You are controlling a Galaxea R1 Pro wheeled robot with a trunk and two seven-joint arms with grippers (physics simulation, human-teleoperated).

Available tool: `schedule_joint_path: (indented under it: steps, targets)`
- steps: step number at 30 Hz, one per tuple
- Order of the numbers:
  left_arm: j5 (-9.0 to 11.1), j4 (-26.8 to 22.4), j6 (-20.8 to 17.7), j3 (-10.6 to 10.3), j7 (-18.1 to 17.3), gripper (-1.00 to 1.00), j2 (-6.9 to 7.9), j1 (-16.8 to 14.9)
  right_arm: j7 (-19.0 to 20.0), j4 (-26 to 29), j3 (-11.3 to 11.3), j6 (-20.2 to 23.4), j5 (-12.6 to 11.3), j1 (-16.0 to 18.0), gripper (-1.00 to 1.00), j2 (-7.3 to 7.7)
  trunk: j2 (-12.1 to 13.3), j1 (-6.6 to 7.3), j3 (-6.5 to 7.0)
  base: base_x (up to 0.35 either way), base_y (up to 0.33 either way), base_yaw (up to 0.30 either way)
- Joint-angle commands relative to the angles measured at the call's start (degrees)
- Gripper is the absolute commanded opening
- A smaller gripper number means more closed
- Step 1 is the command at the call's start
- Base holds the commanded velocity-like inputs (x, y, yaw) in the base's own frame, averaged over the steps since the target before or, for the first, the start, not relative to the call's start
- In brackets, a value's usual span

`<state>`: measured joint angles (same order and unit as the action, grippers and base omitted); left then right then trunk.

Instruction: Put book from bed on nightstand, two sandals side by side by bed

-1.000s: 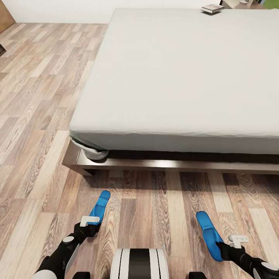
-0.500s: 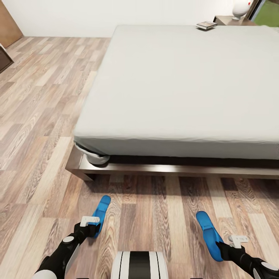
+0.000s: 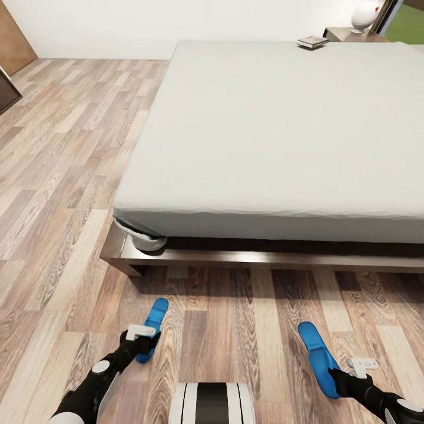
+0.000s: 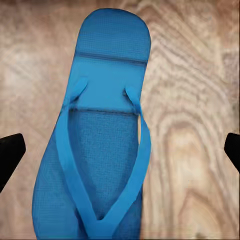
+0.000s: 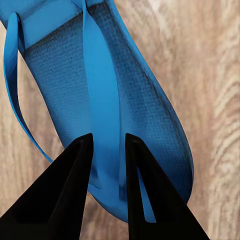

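Note:
Two bright blue sandals lie low by the foot of the bed (image 3: 265,129). Flat on the wood floor rests the left sandal (image 3: 153,321) (image 4: 100,150), and my left gripper (image 3: 143,338) (image 4: 120,147) hovers over it, open, with its fingers (image 4: 10,155) wide apart on either side. My right gripper (image 3: 337,377) (image 5: 106,142) is shut on the strap of the right sandal (image 3: 317,353) (image 5: 145,110). The book (image 3: 312,42) sits at the bed's far edge, close to the nightstand (image 3: 344,34).
The bed's dark wooden platform (image 3: 247,256) juts out just ahead of the sandals. A white lamp (image 3: 362,15) stands on the nightstand. A brown door (image 3: 12,35) and dark furniture (image 3: 6,91) are at the far left. Open plank floor (image 3: 59,176) runs along the bed's left side.
The head view has tilted up, bringing the nightstand and lamp into sight. My left gripper has shifted slightly right over the left sandal. The right arm and its sandal have held still.

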<state>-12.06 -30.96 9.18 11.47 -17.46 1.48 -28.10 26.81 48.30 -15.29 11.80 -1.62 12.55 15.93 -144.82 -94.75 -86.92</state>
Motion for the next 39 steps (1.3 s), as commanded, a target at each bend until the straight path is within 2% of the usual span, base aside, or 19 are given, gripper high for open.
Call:
schedule_joint_path:
  steps: [1,2,3,4,5,8,10,13,17,23,39]
  targets:
    - [-0.50,-0.01,0.41,0.61,-4.41,1.00,0.10,-0.03,0.46,0.06,-0.18,0.50,-0.28,0.02,-1.00,-0.02,-0.01,0.01,-0.03,0.000,0.000,0.000]
    - [-0.34,-0.06,0.45,1.01,-9.93,1.00,0.52,-0.03,0.46,0.05,-0.18,0.50,-0.30,0.02,-1.00,-0.02,-0.01,0.01,-0.03,0.000,0.000,0.000]
    - [-0.30,-0.08,0.46,1.22,-11.45,1.00,0.77,-0.03,0.46,0.05,-0.18,0.50,-0.30,0.02,-1.00,-0.04,-0.01,0.01,-0.03,0.000,0.000,0.000]
    - [-0.21,-0.15,0.47,2.11,-14.69,1.00,1.64,-0.02,0.44,0.03,-0.18,0.50,-0.31,0.03,-1.00,-0.04,-0.01,0.01,-0.03,0.000,0.000,0.000]
    - [-0.12,-1.16,0.45,3.75,-16.82,1.00,2.46,-0.02,0.44,0.03,-0.18,0.50,-0.30,0.02,-1.00,-0.03,-0.01,0.01,-0.03,0.000,0.000,0.000]
    - [-0.14,-4.25,-0.35,6.15,-18.96,1.00,3.00,-0.02,0.43,-0.01,-0.18,0.50,-0.28,0.04,-1.00,-0.04,-0.01,0.01,-0.03,0.000,0.000,0.000]
    - [-0.21,-5.56,-3.14,7.45,-22.44,1.00,3.48,-0.02,0.43,-0.03,-0.18,0.50,-0.31,0.03,-1.00,-0.08,-0.01,0.01,-0.03,0.000,0.000,0.000]
    - [-0.30,-5.98,-5.26,9.18,-25.39,1.00,4.66,0.06,0.43,-0.04,-0.18,0.50,-0.31,0.02,-1.00,-0.07,-0.01,0.01,-0.03,0.000,0.000,0.000]
    - [-0.32,-5.76,-5.76,11.04,-26.11,1.00,7.22,0.18,0.43,-0.04,-0.18,0.50,-0.32,0.02,-1.00,-0.09,-0.01,0.01,-0.03,0.000,0.000,0.000]
    - [-0.41,-2.67,-5.53,11.60,-25.96,1.00,9.68,0.40,0.43,-0.13,-0.20,0.42,-0.32,0.02,-1.00,-0.12,-0.01,0.01,-0.03,0.000,0.174,0.000]
    - [-0.50,-0.98,-5.48,11.47,-25.76,1.00,9.85,0.42,0.43,-0.12,-0.27,0.45,-0.54,0.02,-1.00,-0.11,-0.01,0.01,-0.03,0.016,0.312,0.000]
